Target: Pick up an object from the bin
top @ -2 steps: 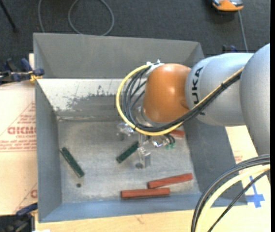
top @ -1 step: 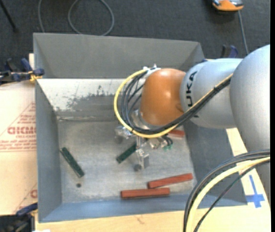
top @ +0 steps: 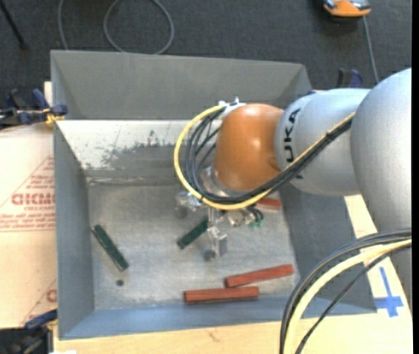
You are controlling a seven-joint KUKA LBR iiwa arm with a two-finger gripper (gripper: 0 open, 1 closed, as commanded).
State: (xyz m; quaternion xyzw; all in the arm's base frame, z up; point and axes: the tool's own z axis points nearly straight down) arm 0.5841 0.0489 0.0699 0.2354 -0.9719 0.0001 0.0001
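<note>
Dark green bar (top: 192,235) lies tilted mid-floor of the bin (top: 73,220), at the gripper (top: 213,243); whether clenched or released, cannot tell.

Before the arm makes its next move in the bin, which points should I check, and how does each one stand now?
1. Hand near a thing: the hand is low in mid-bin, at the right end of a green bar. Ok.
2. Green bar gripped: cannot tell.
3. Neighbours apart: the left green bar, the front red bar and the right red bar all lie apart from the hand. Ok.
4. Hand away from the bin wall: ok.
5. Red piece under the arm: partly hidden, cannot tell if it is in the way.
</note>
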